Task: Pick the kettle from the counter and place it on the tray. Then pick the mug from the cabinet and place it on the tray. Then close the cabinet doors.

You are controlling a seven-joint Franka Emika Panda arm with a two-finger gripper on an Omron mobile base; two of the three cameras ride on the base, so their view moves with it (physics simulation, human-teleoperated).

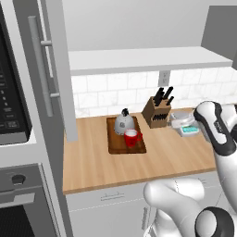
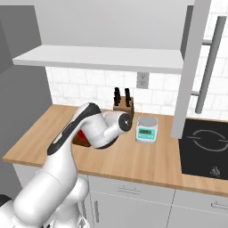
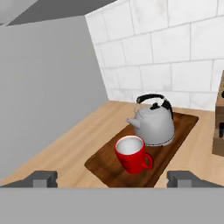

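- The cabinet doors come first on the left: one flat grey door (image 1: 58,69) stands open at the upper left of the left base view, edge-on, with a long vertical bar handle (image 1: 40,65). The other (image 2: 191,67) hangs open at the upper right of the right base view.
- The cabinet (image 1: 148,59) between them shows a white shelf bottom and a plain grey inside.
- The tray (image 3: 173,146), a dark rimmed wooden board, lies mid-frame on the butcher-block counter (image 1: 152,162). It carries the domed metal kettle (image 3: 153,122) and the glossy red mug (image 3: 131,154), which touch or nearly touch.
- The gripper (image 3: 113,178) sits low in the hand view, fingers spread wide and holding nothing.
- Right of the tray stand a knife block (image 1: 157,111) and a scale (image 2: 147,129).
- Risk, as I judge it: swinging for the doors, the arm could clip the mug or block, and a slip off the smooth bar could leave a door ajar.
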